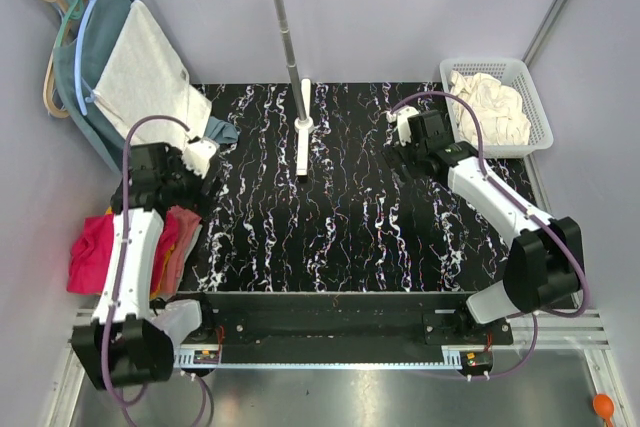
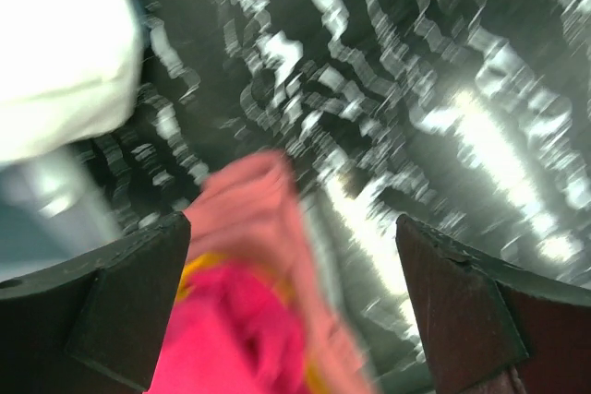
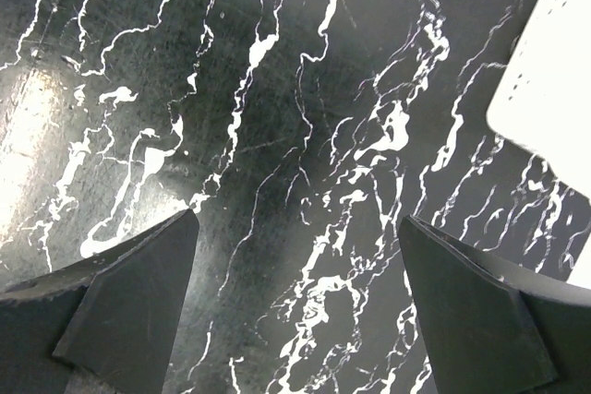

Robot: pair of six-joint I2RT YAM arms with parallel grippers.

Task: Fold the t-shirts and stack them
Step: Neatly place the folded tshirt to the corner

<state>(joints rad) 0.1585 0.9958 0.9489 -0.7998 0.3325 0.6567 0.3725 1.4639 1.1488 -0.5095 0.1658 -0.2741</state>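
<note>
Left gripper and right gripper held open, empty.
Crumpled white t-shirts in the white plastic basket are best pinched singly.

This is a robotics lab test cell, not a home. The left arm and right arm are bolted to an aluminium rail at the edge of a black marbled table, boxed in by plain lavender panels. A garment stand rises ahead between the arms, with hangers carrying shirts beyond the left arm. A white laundry basket sits just past the right arm.
</note>
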